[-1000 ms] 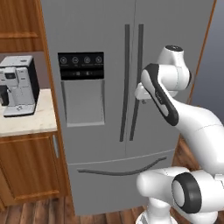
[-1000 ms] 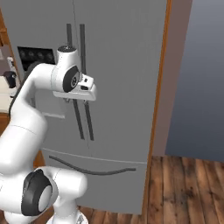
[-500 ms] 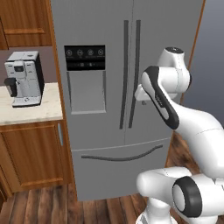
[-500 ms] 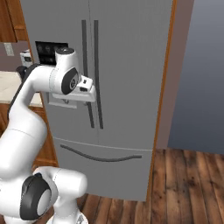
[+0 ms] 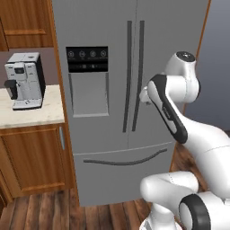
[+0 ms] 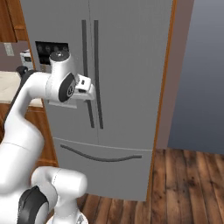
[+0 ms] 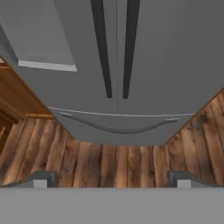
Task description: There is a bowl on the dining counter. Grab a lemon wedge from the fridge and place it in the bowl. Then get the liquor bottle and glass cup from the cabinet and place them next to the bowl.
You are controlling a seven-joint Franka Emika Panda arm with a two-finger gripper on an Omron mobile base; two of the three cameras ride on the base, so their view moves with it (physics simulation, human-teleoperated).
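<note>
The fridge [image 5: 130, 90] stands shut straight ahead of the robot, its two dark bar handles [image 7: 114, 46] side by side down the middle seam, the drawer [image 7: 118, 127] with its curved pull below. The gripper [image 7: 111, 178] hangs in front of the doors with its jaws spread wide and nothing between them — not touching either handle.

The lemon wedge is presumably inside, behind those doors. The door looks heavy and stiff, likely held by a seal, and its steel face is smooth — so the thin, rigid bar seems the place to take hold, somewhere along its middle, fingers either side.
</note>
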